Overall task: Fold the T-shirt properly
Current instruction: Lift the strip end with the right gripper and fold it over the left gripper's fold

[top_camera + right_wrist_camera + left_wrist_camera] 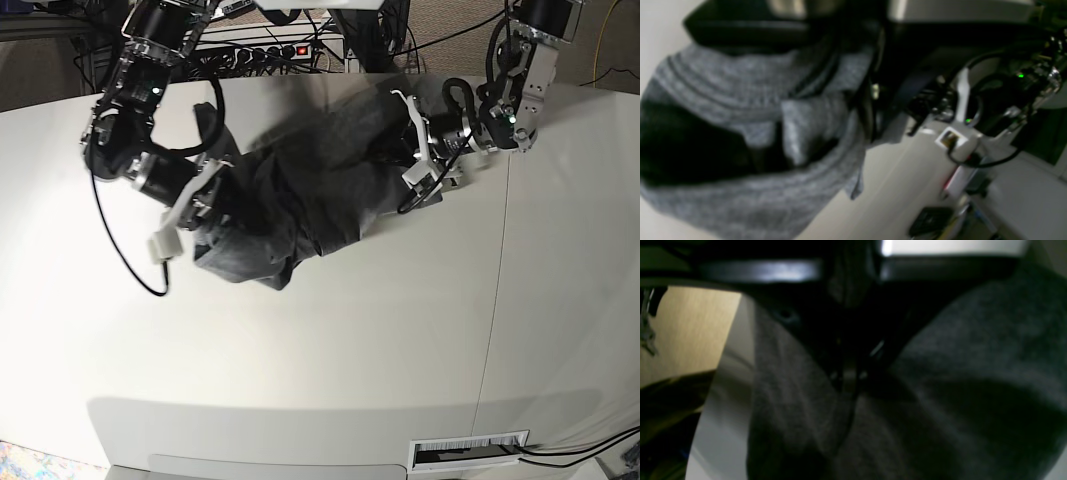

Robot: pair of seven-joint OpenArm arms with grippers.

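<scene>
Between both grippers, the shirt (300, 200) hangs bunched, long axis arm to arm.
Left gripper (412, 165) pinches one end; right gripper (205, 195) apparently clamps the other.

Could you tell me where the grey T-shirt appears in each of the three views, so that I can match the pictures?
Left wrist: the T-shirt fills the centre and right, dark and blurred, pinched in the left gripper.
Right wrist: it fills the left half, bunched at the right gripper.
Base: it lies crumpled at upper centre, strung between both arms.
Shared landmark: the white table, pale beside the cloth in every view.
</scene>
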